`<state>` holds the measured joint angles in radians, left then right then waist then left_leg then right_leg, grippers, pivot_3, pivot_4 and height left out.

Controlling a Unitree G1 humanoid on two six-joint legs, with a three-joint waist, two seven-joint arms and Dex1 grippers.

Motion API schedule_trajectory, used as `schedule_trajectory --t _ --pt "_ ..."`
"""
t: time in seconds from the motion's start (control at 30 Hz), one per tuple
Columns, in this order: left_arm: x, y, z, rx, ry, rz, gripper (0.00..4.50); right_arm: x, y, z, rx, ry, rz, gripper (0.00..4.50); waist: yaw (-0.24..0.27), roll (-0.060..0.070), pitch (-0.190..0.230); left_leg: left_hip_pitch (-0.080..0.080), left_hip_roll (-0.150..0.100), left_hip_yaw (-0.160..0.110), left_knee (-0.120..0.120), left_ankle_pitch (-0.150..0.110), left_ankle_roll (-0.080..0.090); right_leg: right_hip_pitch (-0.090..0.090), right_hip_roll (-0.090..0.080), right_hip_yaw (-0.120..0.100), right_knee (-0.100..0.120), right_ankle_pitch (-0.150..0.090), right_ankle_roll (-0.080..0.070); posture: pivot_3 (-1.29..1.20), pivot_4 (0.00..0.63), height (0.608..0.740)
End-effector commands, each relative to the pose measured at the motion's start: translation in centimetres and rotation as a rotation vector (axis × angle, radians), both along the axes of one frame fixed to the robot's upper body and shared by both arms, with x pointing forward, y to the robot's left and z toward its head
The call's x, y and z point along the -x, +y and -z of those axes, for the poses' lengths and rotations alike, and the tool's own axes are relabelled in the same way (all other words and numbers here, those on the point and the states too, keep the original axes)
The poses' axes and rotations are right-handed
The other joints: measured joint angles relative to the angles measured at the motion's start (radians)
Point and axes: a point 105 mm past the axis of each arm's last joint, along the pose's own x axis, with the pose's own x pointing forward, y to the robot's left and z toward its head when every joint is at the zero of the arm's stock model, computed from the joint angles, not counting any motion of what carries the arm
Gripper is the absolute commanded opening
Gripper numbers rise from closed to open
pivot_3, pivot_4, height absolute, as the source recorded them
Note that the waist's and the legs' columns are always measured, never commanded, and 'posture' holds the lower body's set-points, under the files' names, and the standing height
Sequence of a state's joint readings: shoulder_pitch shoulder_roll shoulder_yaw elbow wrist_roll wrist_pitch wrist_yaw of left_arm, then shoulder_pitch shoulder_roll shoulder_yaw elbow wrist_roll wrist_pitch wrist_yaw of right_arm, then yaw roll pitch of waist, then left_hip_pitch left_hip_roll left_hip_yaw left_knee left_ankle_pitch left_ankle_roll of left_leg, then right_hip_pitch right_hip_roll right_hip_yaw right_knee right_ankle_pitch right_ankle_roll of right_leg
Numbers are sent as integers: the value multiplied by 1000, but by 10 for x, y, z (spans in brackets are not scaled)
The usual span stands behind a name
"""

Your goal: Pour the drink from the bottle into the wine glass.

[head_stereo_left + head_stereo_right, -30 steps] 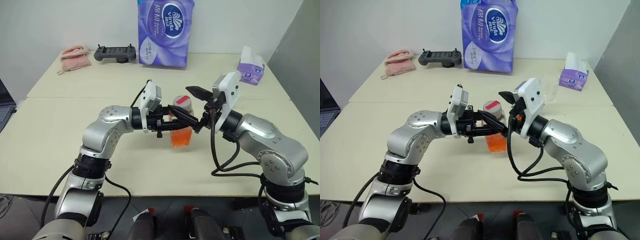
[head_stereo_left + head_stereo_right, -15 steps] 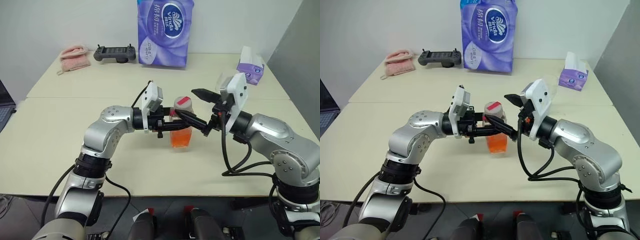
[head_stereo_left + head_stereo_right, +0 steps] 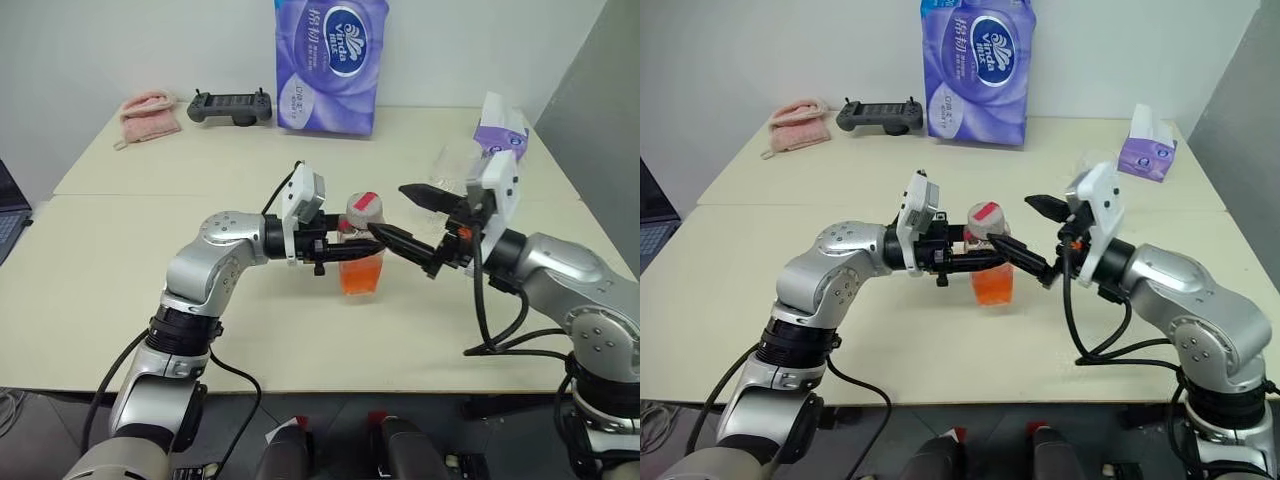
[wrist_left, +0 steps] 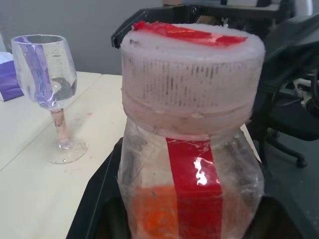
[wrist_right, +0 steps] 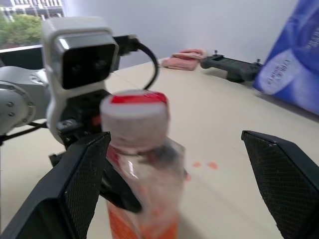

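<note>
Bottle: the bottle (image 3: 362,250) stands upright near the middle of the bench (image 3: 120,270), cap on; its lower body is partly hidden behind the left hand's fingers.
Drink: the drink (image 3: 361,275) fills only the bottom part of the bottle.
Left hand: the left hand (image 3: 345,248) reaches in from the left and pinches the bottle's body, fingers pressed against its sides; the contact itself is hard to make out in the head views, while the left wrist view shows the bottle (image 4: 192,149) seated between the black fingers.
Right hand: the right hand (image 3: 403,215) is spread wide, just right of the cap, touching nothing; its two fingertips point left toward the bottle.
Wine glass: the wine glass (image 3: 452,165) stands on the far right of the bench, mostly hidden behind the right wrist; the left wrist view shows it (image 4: 50,94) whole, upright and apart from the bottle.
Far side: a purple tissue pack (image 3: 330,65), a black controller (image 3: 230,106), a pink cloth (image 3: 150,112) and a tissue box (image 3: 503,128), partly covered by the right arm.
</note>
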<state>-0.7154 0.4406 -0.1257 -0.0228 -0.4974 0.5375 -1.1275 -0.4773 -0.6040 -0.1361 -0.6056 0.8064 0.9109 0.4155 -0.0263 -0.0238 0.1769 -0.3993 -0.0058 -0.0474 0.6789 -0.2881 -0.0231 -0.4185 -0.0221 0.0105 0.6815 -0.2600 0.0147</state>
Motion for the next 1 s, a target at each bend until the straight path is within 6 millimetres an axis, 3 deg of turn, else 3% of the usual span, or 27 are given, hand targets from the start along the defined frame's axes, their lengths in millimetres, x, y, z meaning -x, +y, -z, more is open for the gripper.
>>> schedule_trajectory --t 0.03,0.17,0.37,0.6,0.8,1.0 --pt "5 0 -14 28 -61 24 1850 3 -7 -10 0 -49 7 4468 0 0 0 0 0 0 0 0 0 0 0 0 0 0 0 0 150 740" --pt "5 -2 -15 27 -62 29 1850 6 -1 -11 -6 -54 -19 4468 -4 0 0 0 1 0 0 0 0 0 1 0 0 0 0 0 150 740" --pt "4 -1 -16 25 -65 29 1850 28 24 -10 -19 -50 -177 4468 -2 0 0 0 1 0 0 0 0 0 1 0 0 0 0 0 150 740" --pt "4 -2 -16 23 -66 33 1850 8 41 -20 -80 -103 -112 4468 -3 0 0 0 1 0 0 0 0 0 1 0 0 0 0 0 150 740" --pt "5 -1 -15 19 -66 32 1850 0 41 -24 -96 -127 -77 4468 -1 0 0 0 0 0 0 0 0 0 0 0 0 0 0 0 150 740" --pt "5 -1 -15 19 -66 28 1850 0 24 -16 -47 -115 -42 4468 -1 0 0 0 0 0 0 0 0 0 0 0 0 0 0 0 150 740"
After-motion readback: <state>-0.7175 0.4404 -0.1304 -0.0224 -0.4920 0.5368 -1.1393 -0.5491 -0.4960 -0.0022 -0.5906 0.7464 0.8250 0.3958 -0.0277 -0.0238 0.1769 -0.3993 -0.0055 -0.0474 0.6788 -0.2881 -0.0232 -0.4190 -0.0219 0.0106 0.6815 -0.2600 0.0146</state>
